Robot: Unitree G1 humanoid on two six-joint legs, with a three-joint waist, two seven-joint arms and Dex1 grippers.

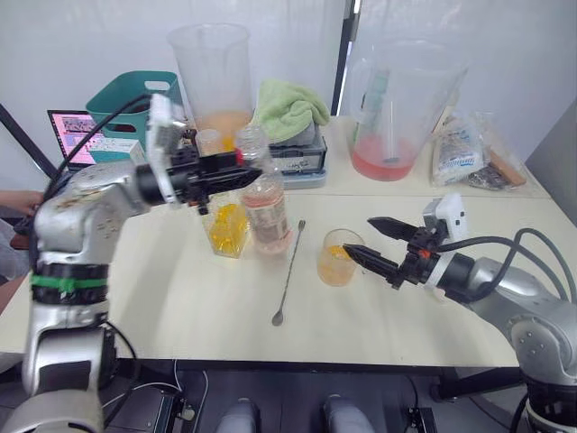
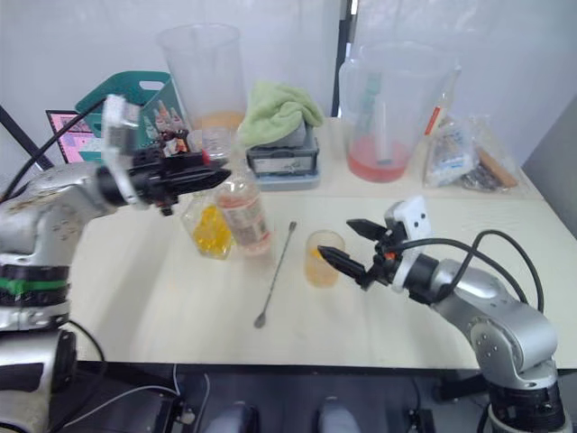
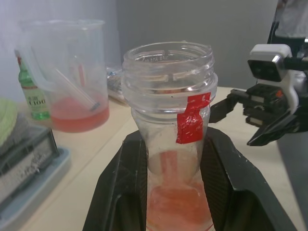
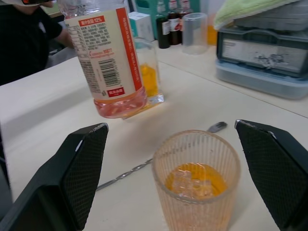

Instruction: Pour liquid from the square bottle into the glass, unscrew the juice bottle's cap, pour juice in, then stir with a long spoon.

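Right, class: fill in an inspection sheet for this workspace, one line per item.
Surface: pale table.
Job's things: juice bottle uncapped, lifted; square bottle beside it; glass holds orange liquid; long spoon lying flat.
Clutter: two jugs, green cloth, packets.
Grippers: left gripper grips the bottle neck; right gripper open near the glass.
Cables: black, along both arms.
Surroundings: teal basket, laptop.

The juice bottle (image 4: 107, 57) is cut off at twelve o'clock; its label print is too small to be read.
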